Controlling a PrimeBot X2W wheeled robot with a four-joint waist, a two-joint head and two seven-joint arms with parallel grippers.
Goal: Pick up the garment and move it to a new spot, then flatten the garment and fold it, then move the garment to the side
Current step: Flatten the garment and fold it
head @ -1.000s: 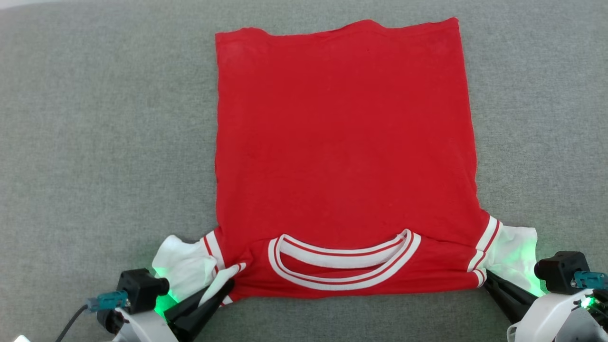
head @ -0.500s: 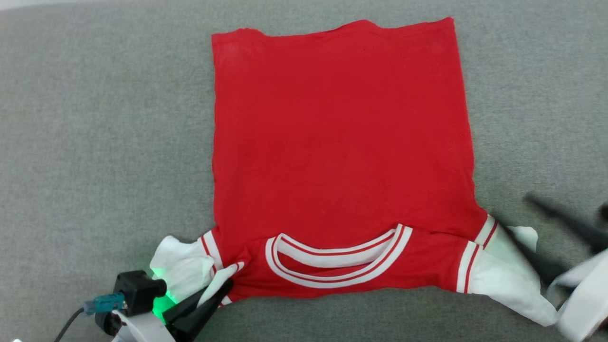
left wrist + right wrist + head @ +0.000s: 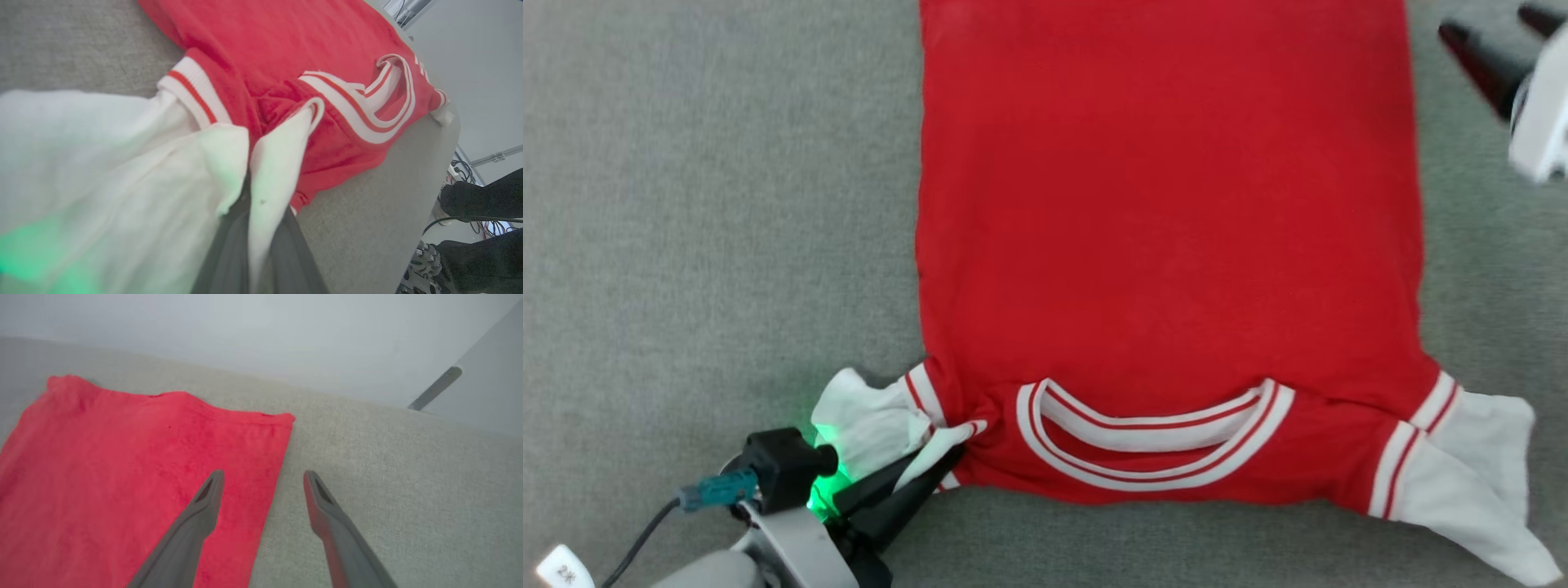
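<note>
The garment (image 3: 1168,245) lies flat on the grey worktop (image 3: 719,204), its collar toward the robot. The left gripper (image 3: 952,459) is clamped tight on its white sleeve (image 3: 874,416). The right gripper (image 3: 263,477) hangs wide open and empty over the garment's far right edge.

Bright, even light with faint shadows; green glow on the white sleeve (image 3: 870,420); right gripper (image 3: 1485,20) motion-blurred.
</note>
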